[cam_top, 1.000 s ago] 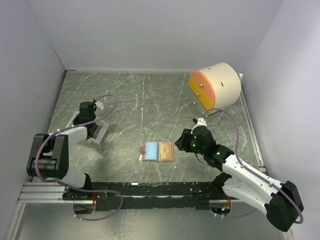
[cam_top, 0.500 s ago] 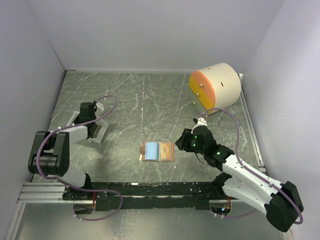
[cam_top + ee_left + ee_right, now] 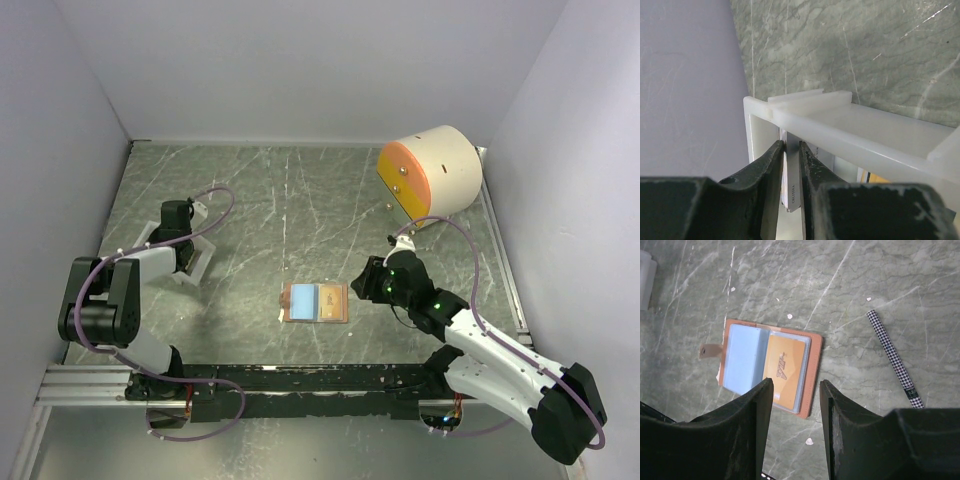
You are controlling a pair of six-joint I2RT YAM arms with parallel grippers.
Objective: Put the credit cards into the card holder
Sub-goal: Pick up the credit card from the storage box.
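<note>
Near the middle of the green table (image 3: 300, 200), toward the front: the card holder (image 3: 315, 301), lying flat and wide open. Tucked in its left pocket, a blue card (image 3: 742, 362). In its right pocket, an orange card (image 3: 785, 371). A little snap tab sticking out at its left edge.

Just to the right of the card holder, up above the table: the right gripper (image 3: 796, 385), fingers spread apart, nothing between them. Not touching the card holder. From the wrist view, pointed down at the right edge of the orange card side.

Farther right, flat on the table and well apart from the card holder: a thin checked stick (image 3: 892, 357).

Far over by the left wall: the left gripper (image 3: 791, 147), reaching into a white tray (image 3: 840, 125). Closing on a thin pale card (image 3: 791, 190), standing on its edge inside the tray, one finger on each side. Some tiny print on the card, too small to read.

At the back right, a big cream drum (image 3: 432, 172) with an orange face, tipped on its side.
</note>
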